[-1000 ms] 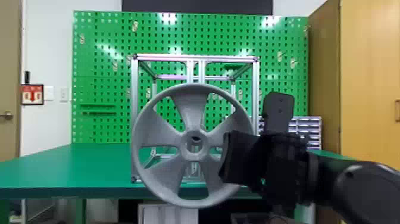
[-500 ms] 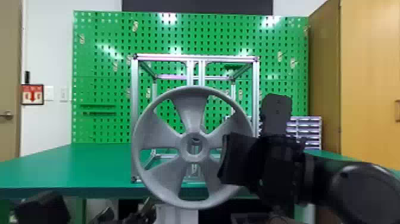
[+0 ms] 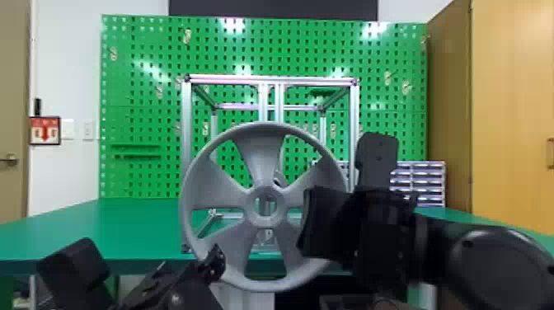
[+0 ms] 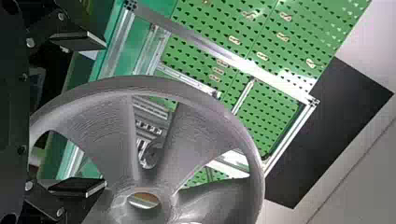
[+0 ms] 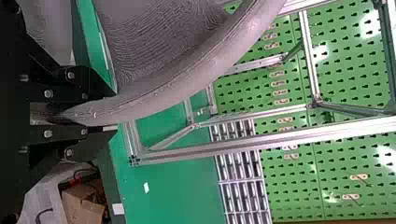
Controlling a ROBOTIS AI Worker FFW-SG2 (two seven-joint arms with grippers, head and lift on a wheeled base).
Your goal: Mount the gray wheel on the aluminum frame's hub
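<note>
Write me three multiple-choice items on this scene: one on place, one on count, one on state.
1. Seen from the head view, where is the wheel?
A) In front of the frame
B) Behind it
C) Left of it

2. How many spokes has the wheel?
A) Three
B) Four
C) Five

3. How is the right gripper?
A) Open
B) Shut on the wheel
C) Shut on nothing

1: A, the wheel hides part of the frame.
2: C, the head view shows all five.
3: B, the rim runs between its closed fingers.
</note>
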